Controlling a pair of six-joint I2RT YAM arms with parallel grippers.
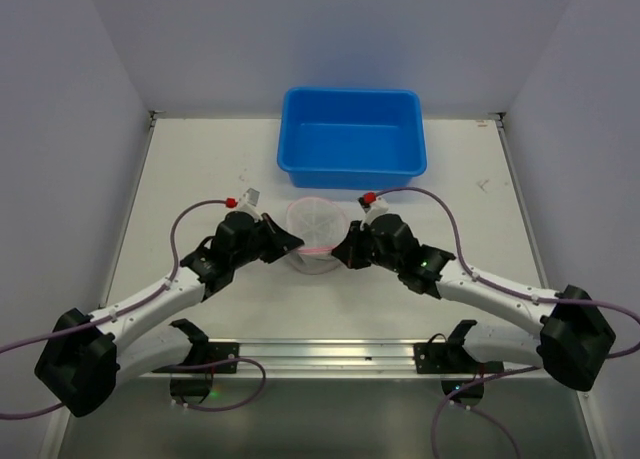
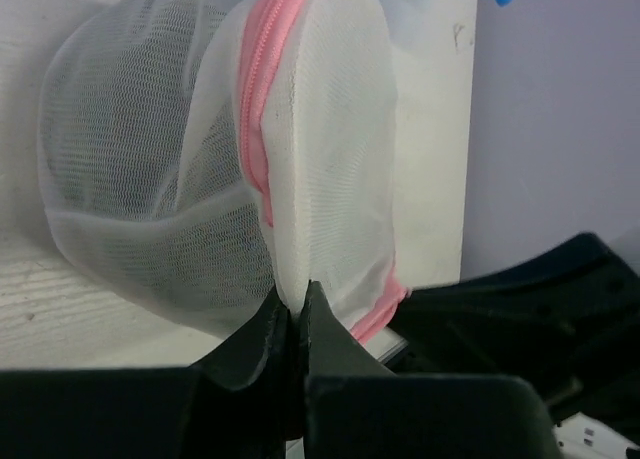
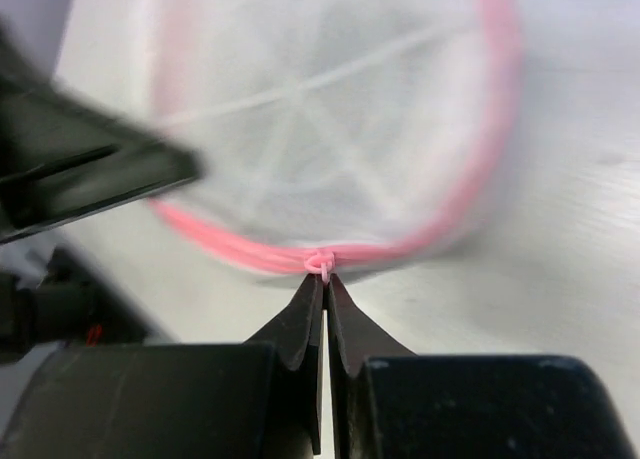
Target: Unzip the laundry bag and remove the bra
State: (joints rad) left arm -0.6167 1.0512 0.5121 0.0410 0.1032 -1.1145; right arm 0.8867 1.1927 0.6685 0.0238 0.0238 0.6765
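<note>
The laundry bag (image 1: 316, 229) is a small white mesh drum with pink trim, at the table's middle between both grippers. My left gripper (image 1: 291, 242) is shut on the bag's white fabric edge (image 2: 295, 289), beside the pink zipper (image 2: 258, 109). My right gripper (image 1: 343, 247) is shut on the small pink zipper pull (image 3: 322, 265) at the rim of the bag's round face (image 3: 330, 119). The bra is not visible; the mesh shows only a dim shading inside.
A blue plastic tub (image 1: 352, 136) stands just behind the bag, toward the back of the table. The white table (image 1: 200, 179) is walled at left, right and back. The right arm's black body (image 2: 530, 309) lies close to the right of the bag.
</note>
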